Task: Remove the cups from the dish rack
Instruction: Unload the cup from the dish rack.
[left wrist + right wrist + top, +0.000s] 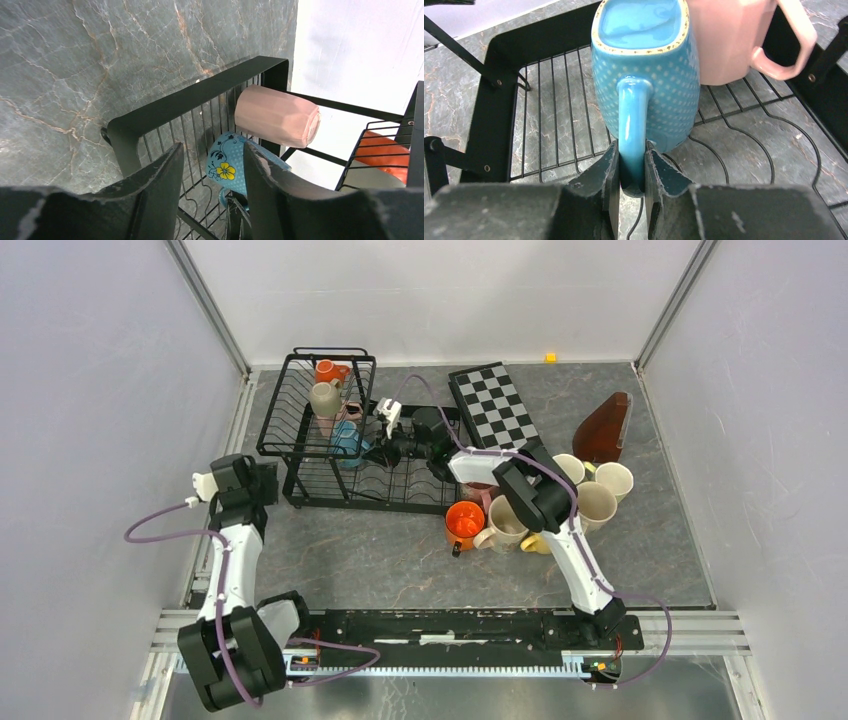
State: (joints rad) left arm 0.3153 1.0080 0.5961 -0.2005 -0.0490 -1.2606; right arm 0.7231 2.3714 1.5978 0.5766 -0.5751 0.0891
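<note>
I have the right hand clamped on the blue cup, one finger on each side of its handle. The cup is turquoise with small pale dots and a squarish base with a worn gold rim. The left wrist view shows a yellow flower with dark scrolls on its side. It sits in the low tray of the rack, handle toward my hand, touching a pink cup with faceted sides. In the taller basket I see an orange cup and a beige cup just in front of it.

The left hand hangs outside the rack's corner, its fingers apart with nothing between them.

Off the rack, on the bench, a second orange cup lies beside a cream cup. Three more pale cups cluster to the right, with a yellow one partly hidden under my arm.

The bench is grey stone-look with pale and rusty veins. A checkerboard lies beside the rack, and a brown wedge stands near the right wall. Plain pale walls close in three sides.
</note>
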